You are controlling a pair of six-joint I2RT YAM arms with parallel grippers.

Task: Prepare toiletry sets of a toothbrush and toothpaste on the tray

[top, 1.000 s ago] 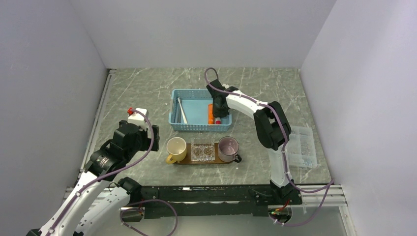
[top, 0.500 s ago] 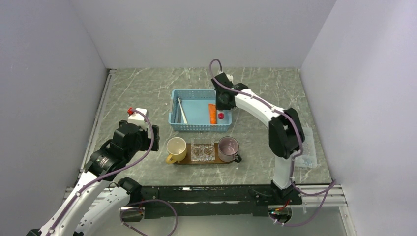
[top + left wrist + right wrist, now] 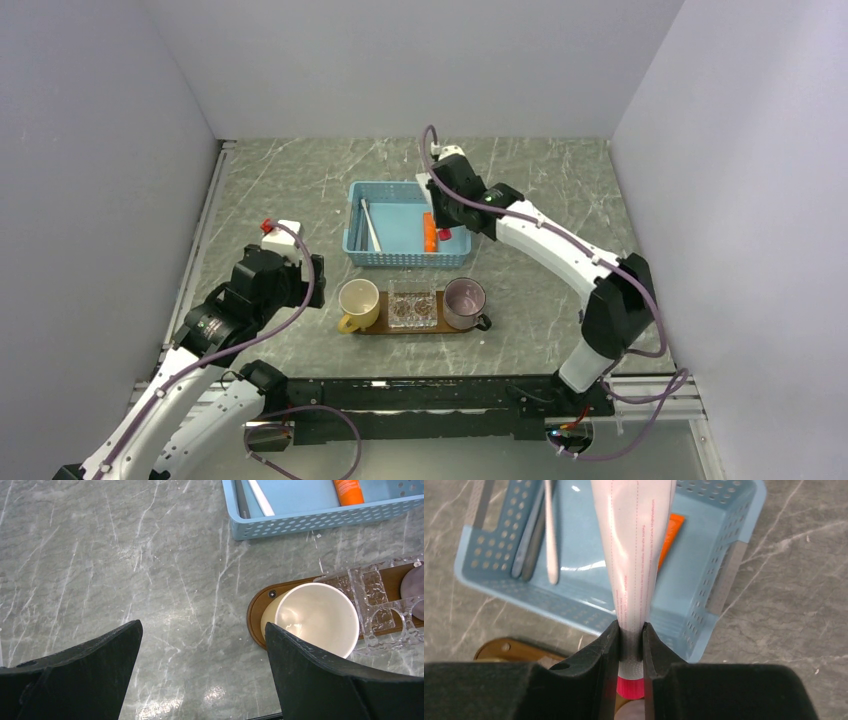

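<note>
while the right gripper (image 3: 630, 630) stands clenched on a white tube (image 3: 634, 555), pinching it just above its pink-red cap, the items are listed as follows.

item 1, white tube: printed with fine red lettering, held over the right end of the basket (image 3: 724, 570), flat end pointing away from the fingers.

item 2, basket: light-blue perforated plastic, on the grey marbled table (image 3: 100, 555), just behind the tray.

item 3, toothbrush (image 3: 551, 535): thin, white, lying lengthwise on the basket floor near its left wall; a grey stick (image 3: 526, 545) lies beside it, against that wall.

item 4, toothpaste (image 3: 669, 535): orange tube, lying in the basket's right half, partly hidden behind the held tube in the right wrist view; not on the tray.

item 5, tray (image 3: 257, 611): dark-brown board with rounded ends, in front of the basket. it carries, left to right, a cream mug (image 3: 315, 617), a clear holder (image 3: 380, 605) with compartments, and a purple mug (image 3: 464, 301). whether anything lies in the compartments cannot be told.

item 6, left gripper (image 3: 201, 627): released, jaws spread wide, nothing between them, hanging over bare table left of the tray, well apart from the basket.
</note>
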